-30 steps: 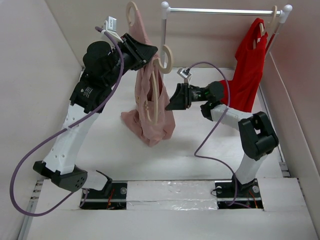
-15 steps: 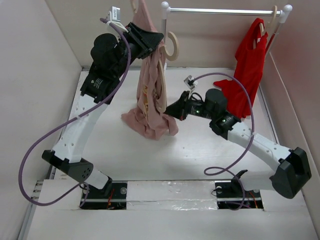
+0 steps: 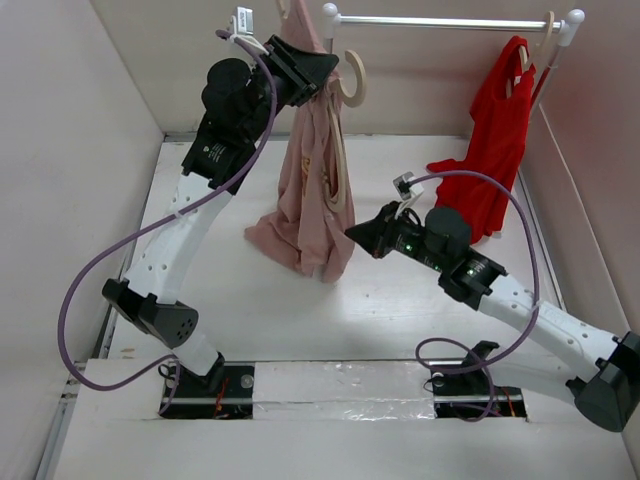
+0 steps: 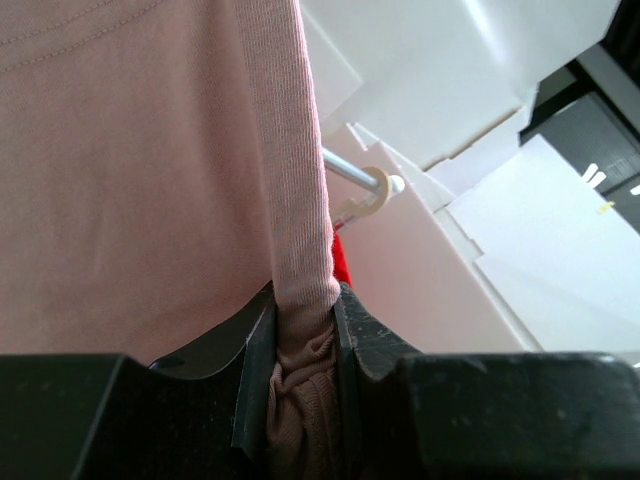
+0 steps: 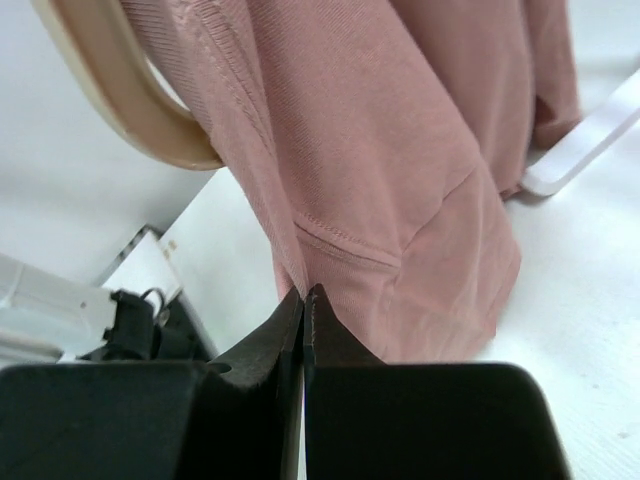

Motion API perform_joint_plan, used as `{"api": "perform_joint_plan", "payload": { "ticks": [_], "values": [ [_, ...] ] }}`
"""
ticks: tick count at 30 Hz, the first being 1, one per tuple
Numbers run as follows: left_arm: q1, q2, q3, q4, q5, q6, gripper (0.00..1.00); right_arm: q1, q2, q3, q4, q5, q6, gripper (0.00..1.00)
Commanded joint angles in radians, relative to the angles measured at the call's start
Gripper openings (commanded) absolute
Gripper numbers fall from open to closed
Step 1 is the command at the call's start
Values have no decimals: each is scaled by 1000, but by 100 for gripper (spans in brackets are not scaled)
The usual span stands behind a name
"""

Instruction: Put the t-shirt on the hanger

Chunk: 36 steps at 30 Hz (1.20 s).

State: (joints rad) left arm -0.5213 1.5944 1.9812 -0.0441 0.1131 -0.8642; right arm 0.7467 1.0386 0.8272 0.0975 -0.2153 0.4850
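The dusty pink t-shirt (image 3: 308, 190) hangs from my left gripper (image 3: 312, 72), raised high at the back; its lower end rests crumpled on the table. The left jaws are shut on a bunched fold of the t-shirt (image 4: 297, 250). The cream hanger's hook (image 3: 354, 82) sticks out to the right of that gripper, and one thin arm (image 3: 343, 185) runs down inside the cloth. The hanger's curve also shows in the right wrist view (image 5: 110, 95). My right gripper (image 3: 353, 233) is at the shirt's lower right edge, jaws (image 5: 304, 295) shut where the t-shirt's hem (image 5: 380, 200) runs into the tips.
A white clothes rack stands at the back, its post (image 3: 328, 60) just right of the left gripper and its rail (image 3: 450, 20) running right. A bright red garment (image 3: 497, 140) hangs there on another hanger (image 3: 548, 30). Walls close both sides.
My left gripper has lifted the t-shirt and hanger higher and to the right, toward the rack post. My right arm has stretched out and its gripper has moved lower along the shirt's right edge.
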Motion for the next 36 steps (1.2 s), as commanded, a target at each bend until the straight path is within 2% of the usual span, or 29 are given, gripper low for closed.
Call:
{"api": "perform_joint_plan", "payload": {
  "ticks": [1, 2, 6, 8, 16, 17, 18, 21, 24, 26, 29, 30, 31, 36],
  "values": [
    [12, -68, 42, 221, 29, -55, 0, -16, 38, 16, -24, 74, -55, 9],
    [12, -68, 39, 213, 34, -56, 0, -26, 38, 41, -19, 62, -72, 12],
    [12, -97, -1, 224, 49, -68, 0, -56, 168, 142, -7, -24, -105, 11],
    [12, -106, -18, 224, 48, -70, 0, -56, 196, 173, 4, -44, -105, 0],
    [12, -125, -27, 237, 49, -78, 0, -56, 127, 93, 50, 19, -68, 0],
    [12, -125, -33, 240, 54, -81, 0, -56, 120, 93, 57, 27, -72, 4],
    [12, -126, -35, 242, 59, -84, 0, -56, 120, 96, 64, 28, -80, 29],
    [12, -126, -38, 242, 82, -93, 0, -66, 153, 153, 45, 24, -127, 58],
    [12, -137, -61, 243, 97, -102, 0, -75, 202, 213, 22, 7, -167, 67],
    [12, -140, -70, 245, 102, -105, 0, -85, 222, 233, 37, 7, -174, 67],
    [12, -142, -64, 240, 102, -104, 0, -104, 253, 254, 54, -39, -175, 46],
    [12, -142, -64, 237, 94, -93, 0, -104, 253, 259, 54, -47, -169, 13],
    [12, -142, -62, 237, 79, -88, 0, -104, 250, 263, 35, -55, -163, 1],
    [12, -117, -33, 299, 54, -81, 0, -40, 181, 195, -31, -76, -117, 0]
  ]
}}
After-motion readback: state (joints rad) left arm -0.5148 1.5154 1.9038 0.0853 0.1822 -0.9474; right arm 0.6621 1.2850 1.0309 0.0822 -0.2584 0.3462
